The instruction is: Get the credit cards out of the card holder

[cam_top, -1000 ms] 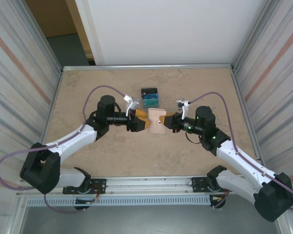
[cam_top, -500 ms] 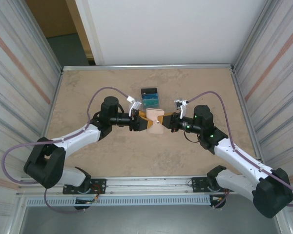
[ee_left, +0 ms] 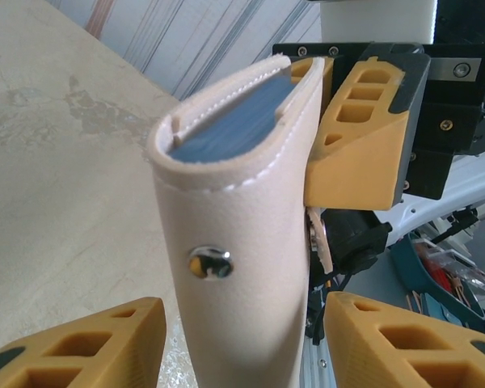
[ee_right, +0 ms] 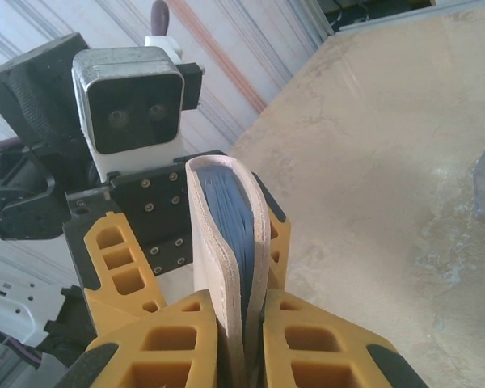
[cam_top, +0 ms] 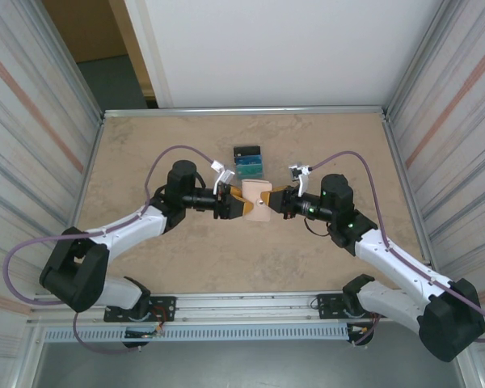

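The left tool [ee_left: 244,311] stands open, its yellow fingers [ee_left: 105,343] on either side of the tan card holder [ee_left: 234,202], with a slim gap showing beside it. The holder sits between the two arms over the middle of the worktop [cam_top: 145,145], with a blue card [ee_right: 230,218] in its fold. The right tool [ee_right: 241,305] is clamped tight on the holder's opposite edge.

Beige marbled table top [cam_top: 186,267] under flat even light, thin metal rim [cam_top: 242,110] round its edges, ribbed pale side panels [cam_top: 32,129] with reddish stripes, plain white board [cam_top: 283,48] behind, brown surface [cam_top: 85,28] and grey floor [cam_top: 113,81] past far left corner.
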